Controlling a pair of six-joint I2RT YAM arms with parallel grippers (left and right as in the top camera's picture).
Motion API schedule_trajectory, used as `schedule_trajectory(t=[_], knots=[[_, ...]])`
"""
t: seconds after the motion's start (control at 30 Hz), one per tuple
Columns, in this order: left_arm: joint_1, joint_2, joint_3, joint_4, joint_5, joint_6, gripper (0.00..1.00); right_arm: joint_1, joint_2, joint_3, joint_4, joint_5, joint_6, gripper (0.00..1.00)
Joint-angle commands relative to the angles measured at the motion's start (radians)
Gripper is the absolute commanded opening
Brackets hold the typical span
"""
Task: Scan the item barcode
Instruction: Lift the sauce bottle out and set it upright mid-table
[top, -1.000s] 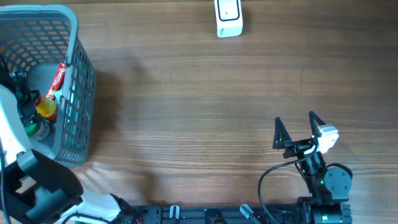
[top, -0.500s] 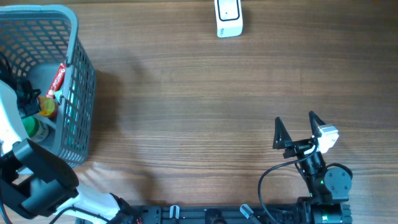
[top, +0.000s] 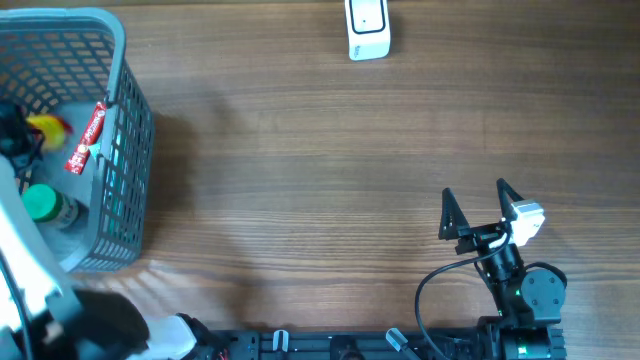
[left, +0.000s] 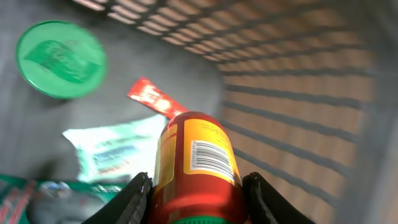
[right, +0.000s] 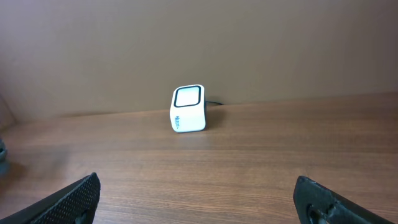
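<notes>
The left wrist view is giving the only real look at the item. The left gripper (left: 198, 199) is clamping a red and yellow cylindrical container (left: 180, 155) between its black fingers (left: 135, 198), and the container's white barcode label is facing the camera. From overhead the container is only showing as a small yellow and red blob inside the grey plastic mesh basket (top: 130, 110), which is sitting at the left end of the wooden worktop (top: 300, 180).

The wrist camera is also picking up what's lying in the basket beyond the container: a round green lid (left: 60, 59), a red packet (left: 155, 99) and a white and green pouch (left: 112, 149).

The right wrist view is looking across the worktop at the white box-shaped barcode scanner (right: 188, 109). It's standing near a plain brown wall (right: 280, 43) with its dark-rimmed window tilted up, well apart from the basket. The right gripper (top: 480, 205) is sitting wide open with nothing in it, near the front edge.
</notes>
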Motion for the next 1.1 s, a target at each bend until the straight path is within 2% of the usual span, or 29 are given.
schedule_trajectory(t=[0.0,0.2,0.4,0.53,0.77,1.07], knots=[[-0.001,-0.145,0.061,0.008,0.107,0.021,0.36,0.006,-0.006,-0.001,0.003,0.013,0.009,1.00],[-0.085,-0.354,0.064,0.066,0.229,0.020,0.37,0.006,-0.006,-0.001,0.003,0.013,0.009,1.00],[-0.412,-0.405,0.064,0.064,0.226,0.089,0.40,0.007,-0.006,-0.001,0.003,0.013,0.009,1.00],[-0.629,-0.342,0.064,0.009,0.188,0.182,0.38,0.006,-0.006,-0.001,0.003,0.013,0.009,1.00],[-0.865,-0.174,0.064,-0.093,0.102,0.304,0.36,0.006,-0.006,-0.001,0.003,0.013,0.009,1.00],[-1.117,0.087,0.064,-0.157,-0.145,0.309,0.37,0.007,-0.006,-0.001,0.003,0.013,0.009,1.00]])
